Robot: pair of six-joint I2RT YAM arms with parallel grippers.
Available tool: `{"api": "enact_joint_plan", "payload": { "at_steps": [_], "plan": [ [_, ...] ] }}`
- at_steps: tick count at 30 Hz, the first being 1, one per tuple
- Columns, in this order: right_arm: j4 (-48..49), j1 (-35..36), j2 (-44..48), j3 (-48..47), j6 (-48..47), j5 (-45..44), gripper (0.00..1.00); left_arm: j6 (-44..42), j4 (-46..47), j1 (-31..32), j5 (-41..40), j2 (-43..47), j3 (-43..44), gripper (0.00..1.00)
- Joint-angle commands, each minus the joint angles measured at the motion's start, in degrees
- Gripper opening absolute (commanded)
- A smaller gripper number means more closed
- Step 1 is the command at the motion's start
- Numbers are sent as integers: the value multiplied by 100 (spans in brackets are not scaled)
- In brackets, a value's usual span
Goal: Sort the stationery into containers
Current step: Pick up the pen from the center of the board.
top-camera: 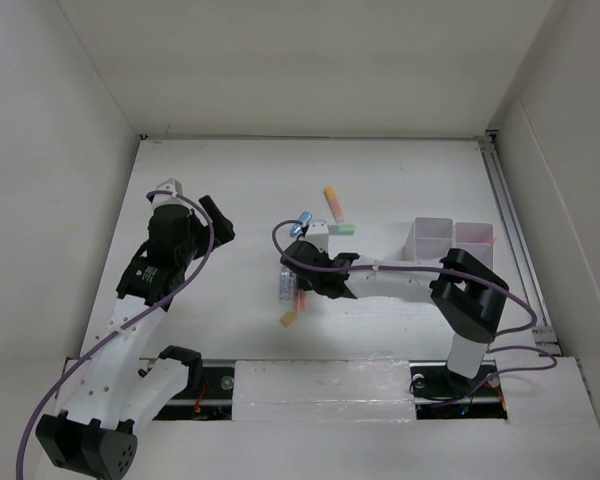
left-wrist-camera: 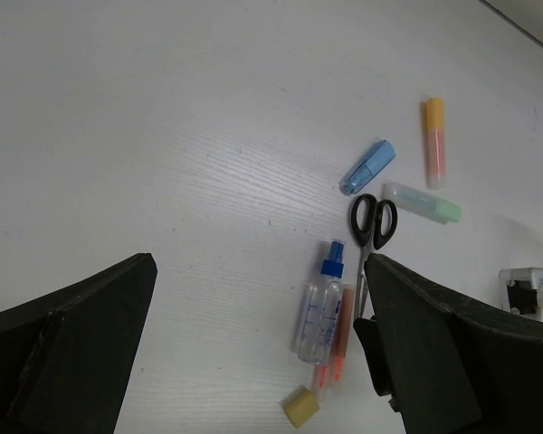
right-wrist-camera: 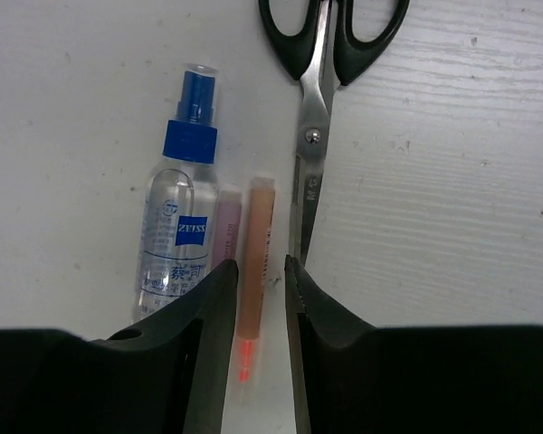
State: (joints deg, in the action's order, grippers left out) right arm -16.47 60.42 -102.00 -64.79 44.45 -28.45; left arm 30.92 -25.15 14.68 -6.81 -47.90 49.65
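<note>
Orange pen (right-wrist-camera: 256, 226): beside scissors (right-wrist-camera: 312, 136), between tips of right gripper (right-wrist-camera: 261, 264)
Right grip: cannot tell if squeezing
Left gripper (left-wrist-camera: 260, 267): wide open

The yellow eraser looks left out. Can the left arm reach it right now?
Probably yes. The left gripper is open over the table, and nothing covers the yellow eraser. The right gripper works close by at the orange pen, so they might bump.

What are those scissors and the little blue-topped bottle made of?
Scissors: shiny grey blades with a rivet, likely steel; glossy black handles, probably plastic. Bottle: see-through body, plastic or glass, can't tell; opaque blue top, probably plastic.
</note>
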Motion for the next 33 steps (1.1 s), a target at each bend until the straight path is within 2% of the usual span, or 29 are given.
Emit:
{"api": "enact_joint_plan", "payload": {
  "at_steps": [1,27,33],
  "plan": [
    [-102,75,-119,-349,117,-144,33,-24,71,18,22,141,230,100],
    [-181,22,-777,-534,170,-21,32,-24,124,18,74,308,177,100],
    [-251,-31,-831,-596,117,120,29,-24,124,18,74,308,177,100]
  ]
}}
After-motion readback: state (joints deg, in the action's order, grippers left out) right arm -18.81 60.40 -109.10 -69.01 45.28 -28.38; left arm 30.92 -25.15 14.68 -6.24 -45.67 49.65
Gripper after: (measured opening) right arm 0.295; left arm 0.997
